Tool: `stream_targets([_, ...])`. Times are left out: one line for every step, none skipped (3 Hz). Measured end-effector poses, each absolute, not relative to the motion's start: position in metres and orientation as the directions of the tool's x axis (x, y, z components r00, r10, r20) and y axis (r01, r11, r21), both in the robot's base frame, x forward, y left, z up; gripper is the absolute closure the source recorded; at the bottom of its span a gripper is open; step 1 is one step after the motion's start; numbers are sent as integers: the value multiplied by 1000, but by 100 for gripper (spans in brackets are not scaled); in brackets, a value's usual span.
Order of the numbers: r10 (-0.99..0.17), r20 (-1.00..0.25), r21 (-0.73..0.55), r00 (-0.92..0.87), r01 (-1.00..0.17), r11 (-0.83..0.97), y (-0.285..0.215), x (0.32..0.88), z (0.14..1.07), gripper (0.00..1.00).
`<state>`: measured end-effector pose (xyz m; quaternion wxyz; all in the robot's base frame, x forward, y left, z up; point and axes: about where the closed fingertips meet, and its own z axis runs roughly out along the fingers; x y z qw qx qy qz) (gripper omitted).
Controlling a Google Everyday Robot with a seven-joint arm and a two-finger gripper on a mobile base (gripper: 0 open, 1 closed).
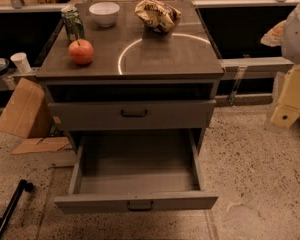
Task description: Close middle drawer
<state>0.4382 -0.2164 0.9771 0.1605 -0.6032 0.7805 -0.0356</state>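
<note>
The middle drawer [136, 202] is pulled far out of the grey cabinet. Its low front with a small dark pull faces me, and its deep grey tray [137, 164] is empty. Above it the taller-fronted top drawer [132, 115] stands slightly out from the cabinet. The lowest drawer is hidden under the open one. My gripper [285, 111] is a pale yellowish piece at the right edge. It hangs under the white arm [297, 29], well to the right of the cabinet and apart from the drawer.
On the cabinet top [155, 59] are a red apple [81, 51], a green can [72, 24], a white bowl [104, 13] and a crumpled snack bag [157, 15]. Cardboard [24, 109] and a paper cup [21, 62] sit at the left. A black bar [12, 206] lies on the floor at lower left.
</note>
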Motion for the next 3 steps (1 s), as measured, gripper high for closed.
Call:
stream_targets([-953, -208, -249, -221, -930, 270, -216, 438, 977, 0])
stream_targets([-962, -209, -225, -174, -949, 220, -206, 445, 946, 0])
stream_targets([-967, -217, -182, -136, -967, 177, -192, 452, 897, 0])
